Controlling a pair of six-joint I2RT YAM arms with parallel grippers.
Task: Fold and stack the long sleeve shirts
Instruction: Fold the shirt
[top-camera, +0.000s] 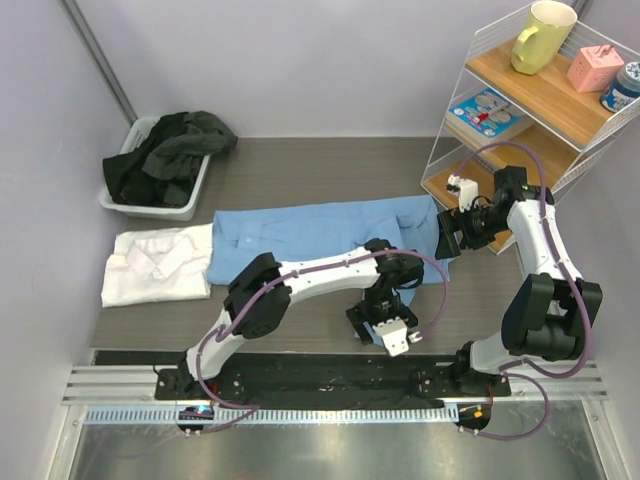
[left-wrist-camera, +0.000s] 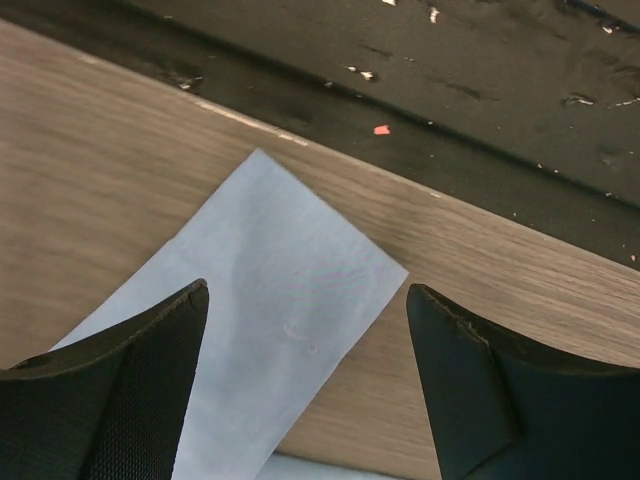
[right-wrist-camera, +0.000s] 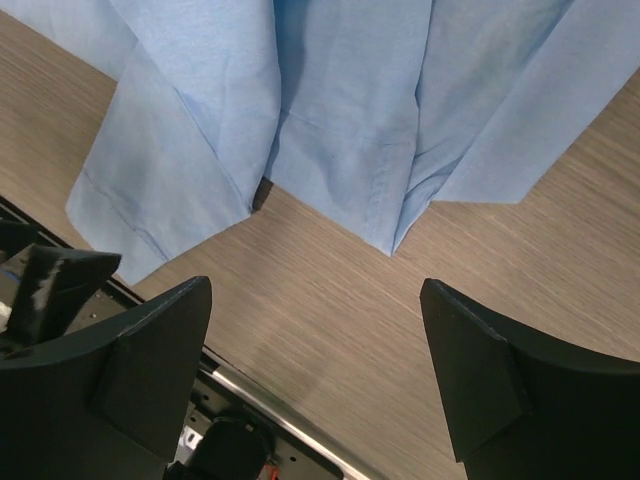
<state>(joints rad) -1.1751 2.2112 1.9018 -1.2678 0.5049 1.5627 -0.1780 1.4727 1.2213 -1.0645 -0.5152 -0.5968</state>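
A light blue long sleeve shirt (top-camera: 320, 232) lies spread across the middle of the table. To its left lies a white one (top-camera: 158, 265), roughly folded. My left gripper (top-camera: 374, 322) hangs open near the table's front edge. In the left wrist view a pale corner of cloth (left-wrist-camera: 270, 300) lies flat on the table below its spread fingers (left-wrist-camera: 150, 370), not gripped. My right gripper (top-camera: 449, 238) is open at the blue shirt's right end. In the right wrist view the shirt's edge (right-wrist-camera: 330, 110) lies just beyond the open gripper (right-wrist-camera: 315, 300), with bare wood between the fingers.
A white bin (top-camera: 128, 200) of dark clothes stands at the back left. A wire shelf (top-camera: 530, 100) with a yellow mug (top-camera: 541, 36) and small items stands at the back right, close to the right arm. A black rail (top-camera: 320, 380) runs along the table's front edge.
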